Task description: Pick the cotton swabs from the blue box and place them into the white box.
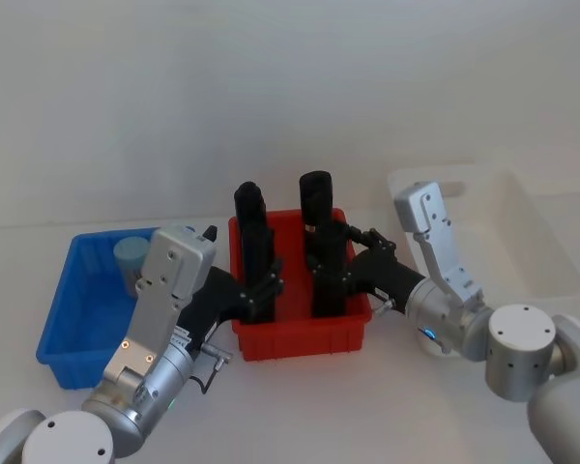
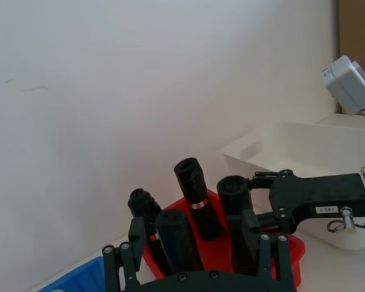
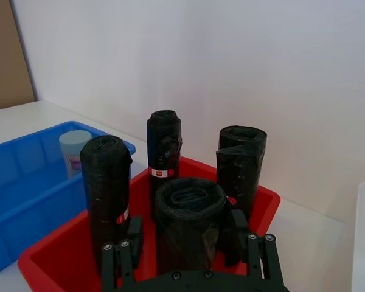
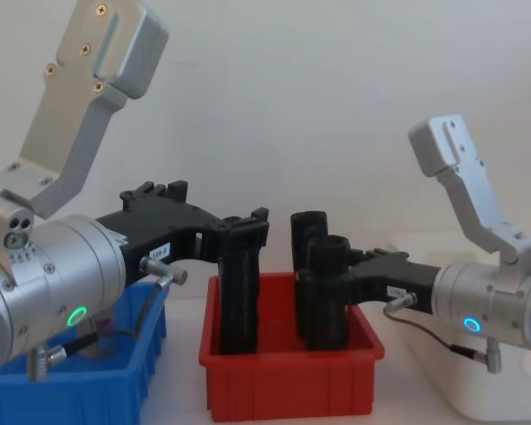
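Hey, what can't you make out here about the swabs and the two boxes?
Blue box: in the head view the left arm covers its right side, so swabs beyond the one cotton swab tub may be hidden.
White box: the right arm covers its left part; from the chest view its wall blocks the inside.

Glossy plastic blue box [image 1: 63, 319]

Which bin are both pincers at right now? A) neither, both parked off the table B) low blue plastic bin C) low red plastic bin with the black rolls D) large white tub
C: the left pincer and right pincer each sit around an upright black roll inside the low red plastic bin; the clear cotton swab tub with pale blue lid sits untouched in the bright blue plastic bin.
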Motion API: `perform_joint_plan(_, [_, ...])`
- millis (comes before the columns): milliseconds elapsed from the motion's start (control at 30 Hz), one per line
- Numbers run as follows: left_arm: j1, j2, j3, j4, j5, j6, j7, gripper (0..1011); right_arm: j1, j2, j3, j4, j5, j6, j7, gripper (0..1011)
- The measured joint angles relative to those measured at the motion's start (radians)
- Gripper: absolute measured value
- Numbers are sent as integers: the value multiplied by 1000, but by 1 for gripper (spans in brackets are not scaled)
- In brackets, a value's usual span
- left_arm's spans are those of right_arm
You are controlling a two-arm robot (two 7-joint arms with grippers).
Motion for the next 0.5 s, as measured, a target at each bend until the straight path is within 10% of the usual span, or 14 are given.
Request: perform_joint_plan(500, [0,0,0,0,0,0,0,1004,106,-43,-6,195,8,-83,25,554])
